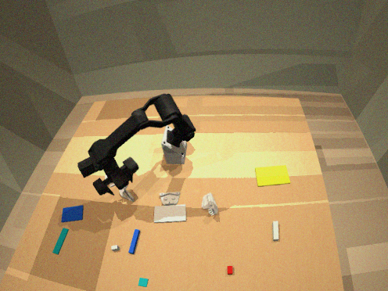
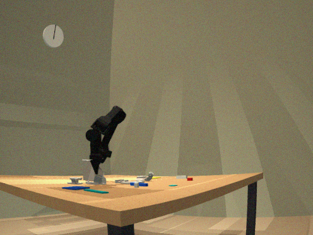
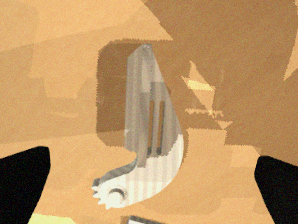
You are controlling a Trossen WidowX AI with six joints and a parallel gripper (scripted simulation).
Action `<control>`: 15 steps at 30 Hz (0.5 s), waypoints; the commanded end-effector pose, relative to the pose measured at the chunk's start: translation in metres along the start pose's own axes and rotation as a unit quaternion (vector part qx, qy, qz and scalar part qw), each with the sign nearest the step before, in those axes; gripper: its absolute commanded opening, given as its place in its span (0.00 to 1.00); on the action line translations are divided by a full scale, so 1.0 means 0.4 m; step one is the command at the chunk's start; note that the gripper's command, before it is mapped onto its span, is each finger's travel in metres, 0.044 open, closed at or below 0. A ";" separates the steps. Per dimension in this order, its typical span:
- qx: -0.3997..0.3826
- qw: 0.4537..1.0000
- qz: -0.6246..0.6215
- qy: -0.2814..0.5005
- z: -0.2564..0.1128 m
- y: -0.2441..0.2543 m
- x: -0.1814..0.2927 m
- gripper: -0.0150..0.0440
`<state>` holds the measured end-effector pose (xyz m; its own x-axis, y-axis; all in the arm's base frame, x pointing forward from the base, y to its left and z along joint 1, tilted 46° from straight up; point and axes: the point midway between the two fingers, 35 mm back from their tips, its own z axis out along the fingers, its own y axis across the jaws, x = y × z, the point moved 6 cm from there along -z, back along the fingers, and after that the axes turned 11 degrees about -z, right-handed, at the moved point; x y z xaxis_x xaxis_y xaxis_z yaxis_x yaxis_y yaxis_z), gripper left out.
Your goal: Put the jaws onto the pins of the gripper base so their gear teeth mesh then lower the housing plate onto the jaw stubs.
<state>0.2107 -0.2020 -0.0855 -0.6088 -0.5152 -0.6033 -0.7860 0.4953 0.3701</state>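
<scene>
My gripper [image 1: 121,188] [image 2: 97,173] [image 3: 156,163] is open and empty, low over one white jaw. This jaw [image 1: 126,194] [image 2: 100,180] [image 3: 167,167] lies on the table between the spread fingertips in the wrist view, its toothed end at lower left. The housing plate [image 2: 76,180] is mostly hidden by the hand in the top view; only its edge shows at the bottom of the wrist view. The gripper base [image 1: 170,213], with two small pins on its rear part, lies near the table's middle. The other jaw [image 1: 210,203] [image 2: 148,177] is to its right, apart from it.
A blue plate [image 1: 73,213], a teal bar [image 1: 60,241], a blue bar [image 1: 134,241] and a small white block [image 1: 114,248] lie front left. A cyan square [image 1: 143,282] and a red block [image 1: 230,270] lie at the front. A white bar [image 1: 275,231] and yellow plate [image 1: 272,175] lie right.
</scene>
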 end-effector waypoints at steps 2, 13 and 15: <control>0.006 1.000 0.001 -0.001 0.007 -0.003 0.000 1.00; 0.006 1.000 0.001 -0.002 0.052 -0.005 -0.001 1.00; 0.006 1.000 0.001 -0.002 0.060 -0.005 -0.001 1.00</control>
<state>0.2147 -0.1902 -0.0995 -0.6069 -0.5171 -0.6036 -0.7860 0.5029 0.3595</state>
